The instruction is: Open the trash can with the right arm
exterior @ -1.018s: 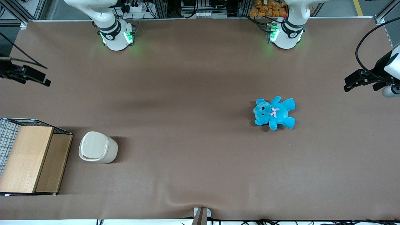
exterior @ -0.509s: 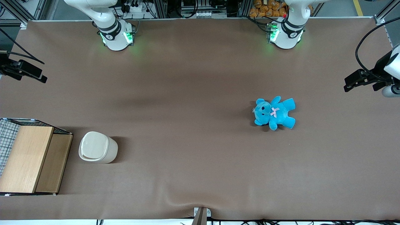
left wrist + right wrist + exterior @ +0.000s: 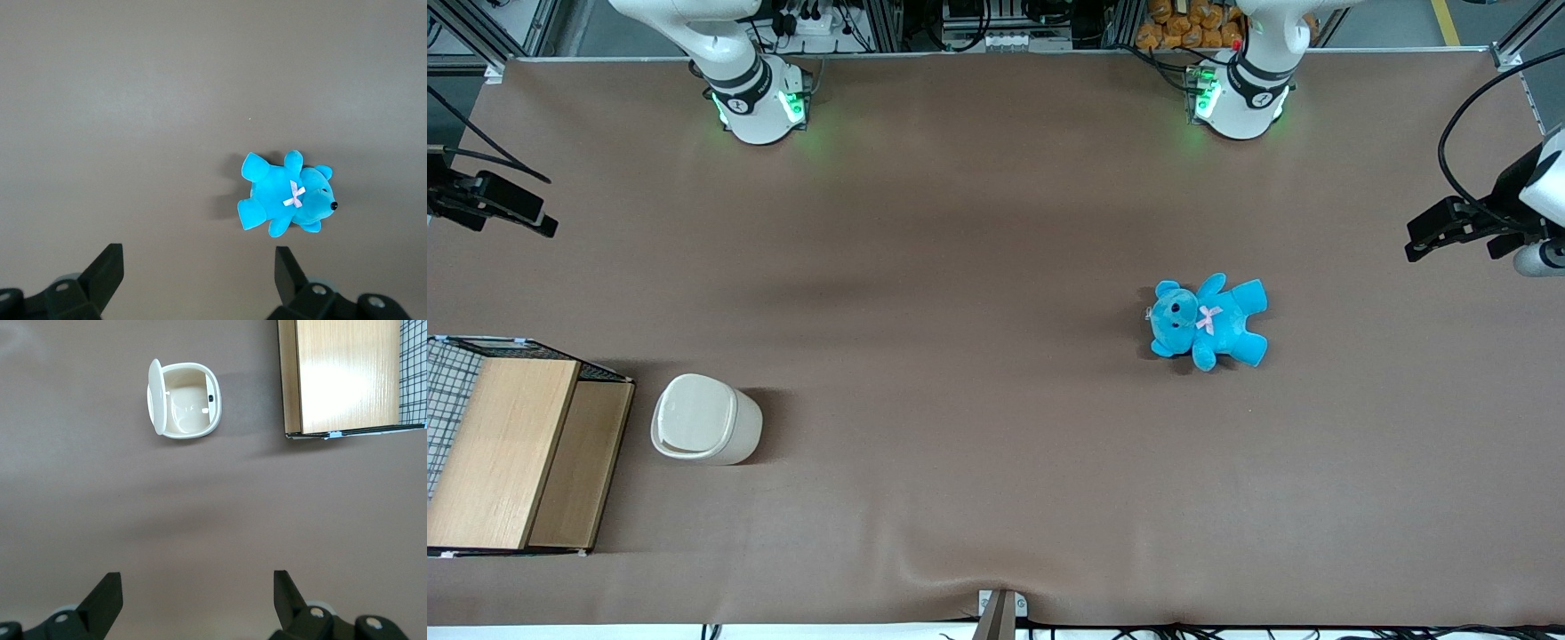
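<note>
The trash can [image 3: 705, 420] is a small cream-white bin standing on the brown table toward the working arm's end, beside the wooden box. In the right wrist view the trash can [image 3: 190, 410] is open: its pale lid [image 3: 155, 397] stands up on one edge and the empty inside shows. My right gripper [image 3: 538, 220] hangs high at the table's edge, farther from the front camera than the can and well apart from it. Its fingers [image 3: 107, 595] are spread wide, with only bare table between them. The gripper [image 3: 197, 600] holds nothing.
A wooden box with wire mesh [image 3: 507, 453] stands right beside the can at the table's end; it also shows in the right wrist view [image 3: 347, 377]. A blue teddy [image 3: 1208, 320] lies toward the parked arm's end.
My right gripper has drawn a little farther from the can, toward the table's edge and away from the front camera. The can, box and teddy have not moved.
</note>
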